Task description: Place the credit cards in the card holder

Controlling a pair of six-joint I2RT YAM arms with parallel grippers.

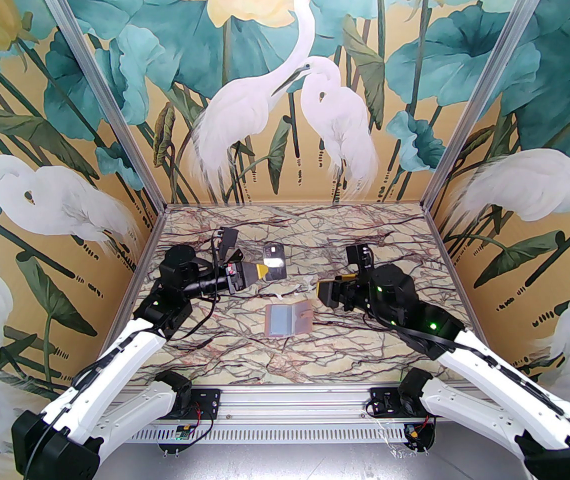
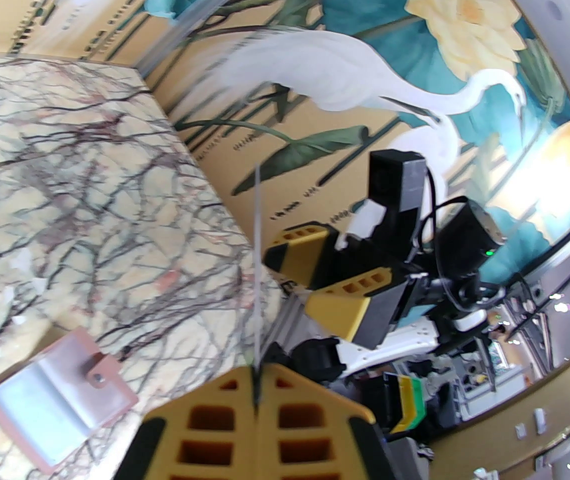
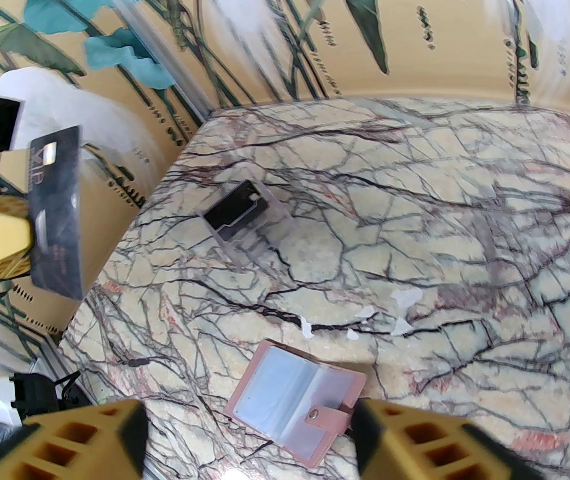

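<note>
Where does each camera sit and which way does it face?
Top external: above and behind the bases, looking down at the table; both arms, left gripper and right gripper show.
Left wrist: behind its own shut fingers, looks rightward toward the open right gripper.
Right wrist: behind its own open fingers, looks leftward at the black card the left gripper holds.
Shared: all three show the card holder.

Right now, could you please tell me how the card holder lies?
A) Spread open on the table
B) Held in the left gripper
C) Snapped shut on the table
A: the card holder lies spread open on the table, clear sleeves up.
</note>
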